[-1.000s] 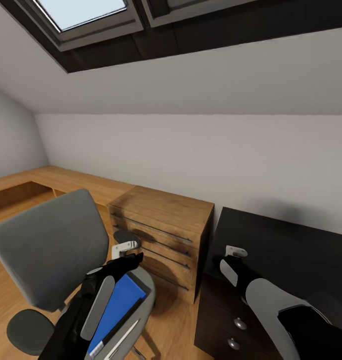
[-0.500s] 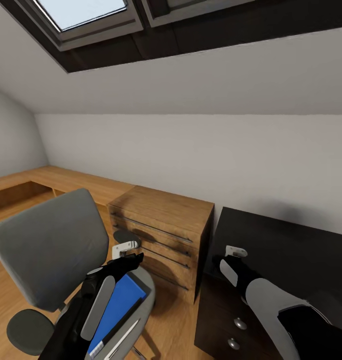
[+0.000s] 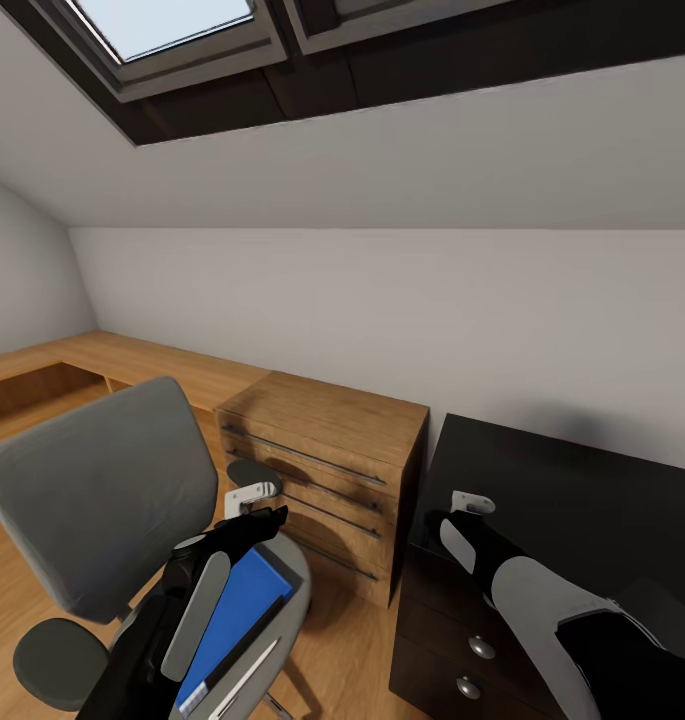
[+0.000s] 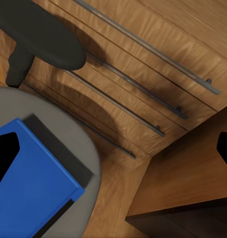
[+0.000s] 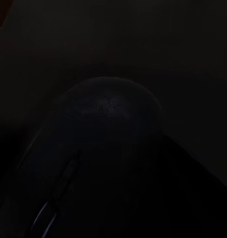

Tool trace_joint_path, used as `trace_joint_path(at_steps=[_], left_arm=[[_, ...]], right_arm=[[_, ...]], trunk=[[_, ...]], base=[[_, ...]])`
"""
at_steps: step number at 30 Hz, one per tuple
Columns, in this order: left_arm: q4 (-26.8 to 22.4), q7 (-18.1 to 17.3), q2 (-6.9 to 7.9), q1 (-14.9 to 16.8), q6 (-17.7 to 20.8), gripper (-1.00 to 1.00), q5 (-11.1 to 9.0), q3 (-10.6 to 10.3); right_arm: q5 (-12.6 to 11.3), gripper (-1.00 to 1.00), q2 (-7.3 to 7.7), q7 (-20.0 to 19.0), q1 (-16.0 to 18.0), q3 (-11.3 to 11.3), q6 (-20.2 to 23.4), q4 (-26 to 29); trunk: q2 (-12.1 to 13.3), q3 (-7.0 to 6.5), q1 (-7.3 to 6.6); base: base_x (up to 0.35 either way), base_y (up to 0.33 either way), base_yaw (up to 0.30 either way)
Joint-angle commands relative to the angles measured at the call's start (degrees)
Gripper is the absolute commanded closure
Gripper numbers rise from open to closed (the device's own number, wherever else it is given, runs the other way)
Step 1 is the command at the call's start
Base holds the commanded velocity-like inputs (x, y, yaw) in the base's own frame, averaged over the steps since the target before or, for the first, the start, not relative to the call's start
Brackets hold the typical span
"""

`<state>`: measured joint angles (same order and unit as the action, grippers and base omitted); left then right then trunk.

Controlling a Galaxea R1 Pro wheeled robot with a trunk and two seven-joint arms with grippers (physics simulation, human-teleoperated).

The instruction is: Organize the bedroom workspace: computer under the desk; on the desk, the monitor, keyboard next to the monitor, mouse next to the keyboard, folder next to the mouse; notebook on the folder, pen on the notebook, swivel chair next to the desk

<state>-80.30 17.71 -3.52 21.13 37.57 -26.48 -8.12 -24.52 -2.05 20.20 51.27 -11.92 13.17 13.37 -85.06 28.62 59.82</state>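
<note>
From the head camera we see the swivel chair [image 3: 102,500] at the lower left, its grey backrest upright and its seat carrying the folder [image 3: 237,610], which lies flat with a thin white pen [image 3: 244,680] at its near edge. Our left gripper [image 3: 267,522] hangs just above the far end of the folder; from here we cannot tell how its jaws stand. A wooden drawer chest [image 3: 327,470] stands between the chair and the desk [image 3: 582,500], whose black top and drawer unit fill the lower right. Our right gripper [image 3: 437,522] sits at the desk's near corner, its jaws hidden from this angle.

The left wrist camera adds what the head camera misses: the jaws are wide apart, one dark fingertip [image 4: 4,153] over the folder [image 4: 36,193] and the other far off beside the chest [image 4: 143,74]. The folder lies partly between them, ungripped. A black armrest [image 4: 36,37] shows too.

The right wrist camera is very dark; we make out the mouse [image 5: 101,163] close below on the desk [image 5: 158,44]. Jaw state here cannot be told.
</note>
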Motion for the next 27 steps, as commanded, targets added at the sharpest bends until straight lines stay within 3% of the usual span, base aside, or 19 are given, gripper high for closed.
trace_joint_path(at_steps=[1,27], left_arm=[[-0.07,0.54,0.00,0.05,0.16,-1.00,-0.60,-0.05],[-0.03,0.55,0.16,0.05,0.14,-1.00,-0.59,-0.05]], right_arm=[[-1.23,1.00,0.02,0.28,-0.03,-0.38,0.45,-0.27],[-1.22,1.00,0.02,0.28,-0.03,-0.38,0.28,-0.19]], trunk=[[-0.02,0.08,0.01],[0.38,-0.10,-0.21]], base=[[0.000,0.000,0.000],[0.000,0.000,0.000]])
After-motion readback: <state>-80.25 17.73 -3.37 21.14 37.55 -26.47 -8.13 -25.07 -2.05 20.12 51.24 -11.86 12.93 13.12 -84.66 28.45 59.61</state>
